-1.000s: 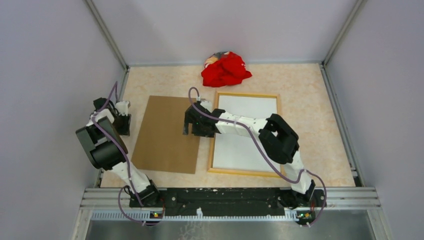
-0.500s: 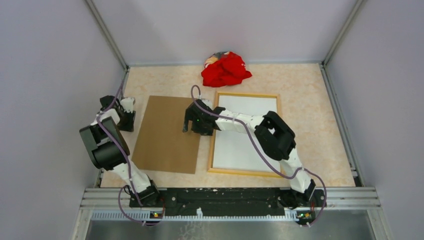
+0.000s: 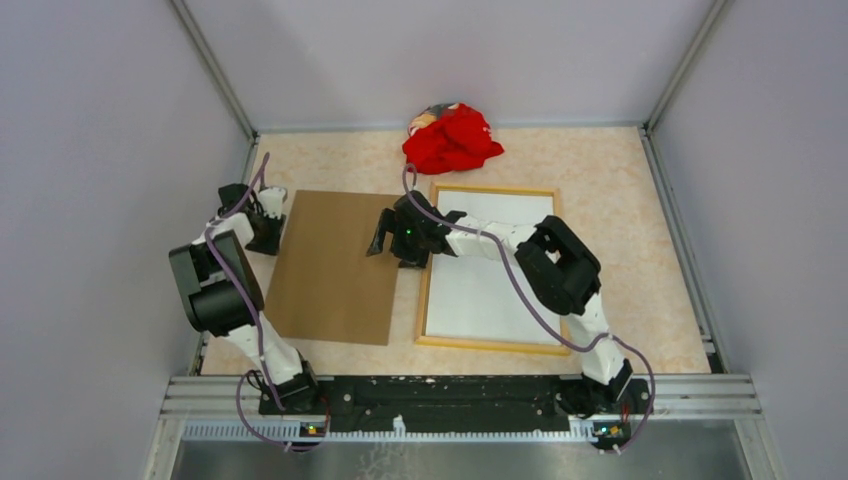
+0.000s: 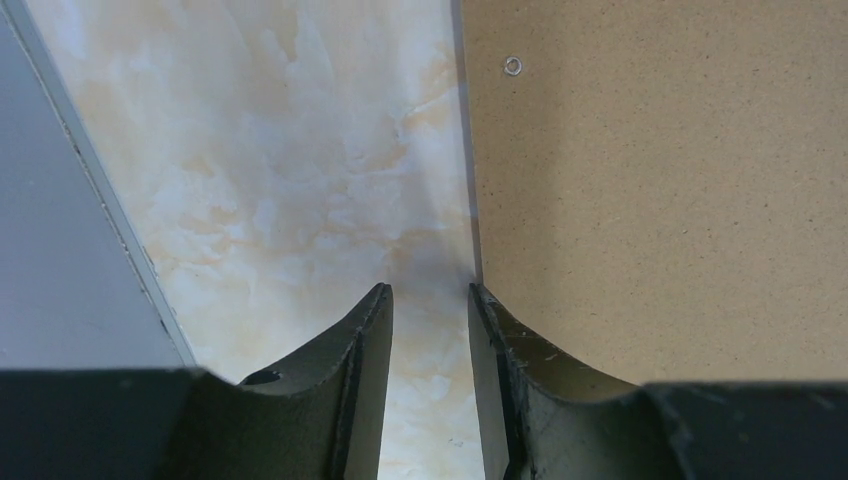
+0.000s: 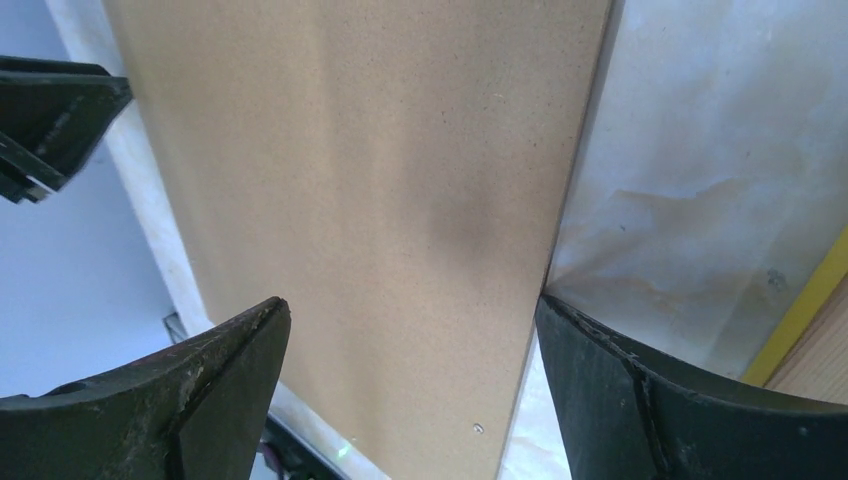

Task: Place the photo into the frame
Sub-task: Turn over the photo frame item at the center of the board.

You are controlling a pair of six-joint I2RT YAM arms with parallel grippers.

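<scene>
The frame (image 3: 490,189) lies back up at centre right, showing pale wood. The photo (image 3: 480,290) lies inside it with its plain white back up. A brown backing panel (image 3: 330,270) lies flat to the left of the frame. My right gripper (image 3: 385,240) is open wide over the panel's right edge (image 5: 575,180), with one finger (image 5: 640,400) on the table between the panel and the frame's yellow edge (image 5: 800,310). My left gripper (image 3: 268,222) is narrowly open and empty at the panel's left edge (image 4: 470,200), with one finger (image 4: 500,350) against that edge.
A crumpled red cloth (image 3: 452,138) lies at the back wall, just beyond the frame. Grey walls close in the marbled table (image 3: 620,220) on three sides. A metal rail (image 3: 450,392) runs along the near edge by the arm bases.
My left gripper has moved away from the bases and rightward to the panel's left edge. My right gripper has shifted farther back along the panel's right edge.
</scene>
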